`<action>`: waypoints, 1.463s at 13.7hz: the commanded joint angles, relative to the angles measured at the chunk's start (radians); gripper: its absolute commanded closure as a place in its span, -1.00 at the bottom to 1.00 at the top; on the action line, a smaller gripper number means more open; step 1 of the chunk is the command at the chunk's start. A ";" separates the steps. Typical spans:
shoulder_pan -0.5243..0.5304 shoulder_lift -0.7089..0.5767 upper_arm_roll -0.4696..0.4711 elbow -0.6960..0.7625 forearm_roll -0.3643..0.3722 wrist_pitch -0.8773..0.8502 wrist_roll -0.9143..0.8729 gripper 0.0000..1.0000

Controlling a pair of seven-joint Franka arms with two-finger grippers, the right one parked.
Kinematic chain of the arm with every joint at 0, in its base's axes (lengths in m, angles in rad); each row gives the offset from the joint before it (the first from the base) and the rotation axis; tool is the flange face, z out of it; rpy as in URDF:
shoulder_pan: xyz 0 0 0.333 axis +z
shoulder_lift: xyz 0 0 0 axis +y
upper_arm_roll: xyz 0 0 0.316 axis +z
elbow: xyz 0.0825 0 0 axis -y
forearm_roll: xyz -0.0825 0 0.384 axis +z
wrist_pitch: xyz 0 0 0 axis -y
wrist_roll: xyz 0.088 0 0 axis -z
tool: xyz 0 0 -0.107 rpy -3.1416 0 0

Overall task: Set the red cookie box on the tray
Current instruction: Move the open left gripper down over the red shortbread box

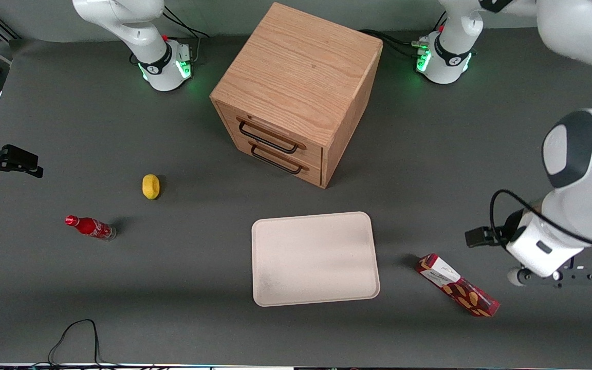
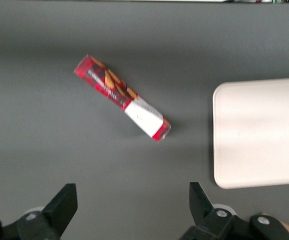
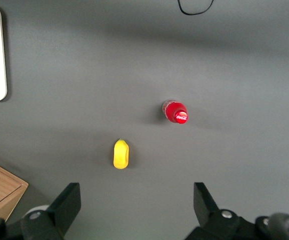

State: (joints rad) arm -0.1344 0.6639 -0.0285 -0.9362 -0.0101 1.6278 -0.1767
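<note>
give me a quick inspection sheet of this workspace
surface: dark grey table
job's things: red cookie box lying flat on the table beside the tray, apart from it; tray bare
clutter: wooden drawer cabinet, drawers shut; lemon; cola bottle
grippers: gripper open, above the table near the box, holding nothing
cables: black cable at the table edge nearest the front camera
surroundings: pale wall behind the table; floor and equipment past its left edge
</note>
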 commanded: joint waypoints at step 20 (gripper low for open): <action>0.033 0.123 0.013 -0.213 -0.004 0.440 -1.020 -1.00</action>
State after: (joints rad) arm -0.0965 0.7689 -0.0215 -1.1259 -0.0106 2.0026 -1.1615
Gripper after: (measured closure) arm 0.000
